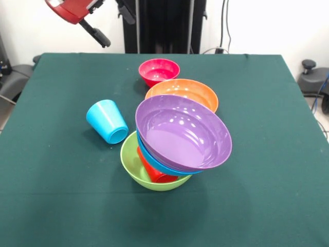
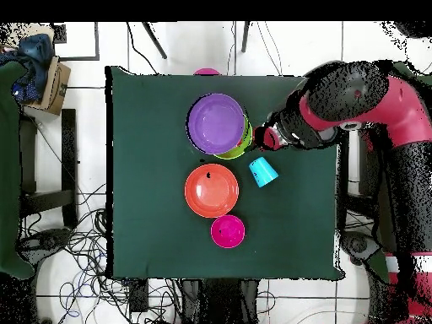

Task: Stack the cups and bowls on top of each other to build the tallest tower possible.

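Glossy purple bowl (image 1: 183,132) tilted atop tower (image 1: 169,154), tapered blue cup (image 1: 107,121) toppled

Bright, even light; glare dots the purple bowl (image 1: 183,133), shadows stay soft.

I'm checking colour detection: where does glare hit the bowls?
Front view: white ceiling-light spots speckle the glossy purple plastic bowl's inside, fainter ones the orange plastic bowl and small pink-red bowl. Overhead view: the purple bowl shows only a soft pale sheen.
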`<state>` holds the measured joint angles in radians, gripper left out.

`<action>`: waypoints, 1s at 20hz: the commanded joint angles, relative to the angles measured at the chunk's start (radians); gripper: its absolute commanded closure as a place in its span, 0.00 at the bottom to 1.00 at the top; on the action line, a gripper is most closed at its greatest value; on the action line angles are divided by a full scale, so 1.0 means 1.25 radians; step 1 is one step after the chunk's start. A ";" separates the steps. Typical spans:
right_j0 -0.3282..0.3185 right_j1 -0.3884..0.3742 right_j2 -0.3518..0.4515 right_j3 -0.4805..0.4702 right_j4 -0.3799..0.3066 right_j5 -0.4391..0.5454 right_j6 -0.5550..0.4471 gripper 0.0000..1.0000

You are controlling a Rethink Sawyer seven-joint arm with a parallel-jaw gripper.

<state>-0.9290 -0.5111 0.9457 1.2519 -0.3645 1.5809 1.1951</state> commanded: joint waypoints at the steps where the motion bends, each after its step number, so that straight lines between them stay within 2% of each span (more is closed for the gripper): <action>1: 0.007 0.039 0.011 0.051 -0.087 -0.098 -0.248 0.00; 4: 0.003 0.038 0.008 0.070 -0.101 -0.118 -0.247 0.00; 7: 0.002 0.044 -0.005 0.096 -0.133 -0.174 -0.242 0.00; 9: 0.007 0.051 -0.009 0.092 -0.140 -0.201 -0.229 0.00; 12: 0.017 0.061 -0.018 0.073 -0.150 -0.202 -0.225 0.00; 20: 0.024 0.096 -0.042 0.066 -0.220 -0.276 -0.230 0.00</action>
<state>-0.9298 -0.4723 0.9503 1.2914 -0.5119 1.3267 1.1951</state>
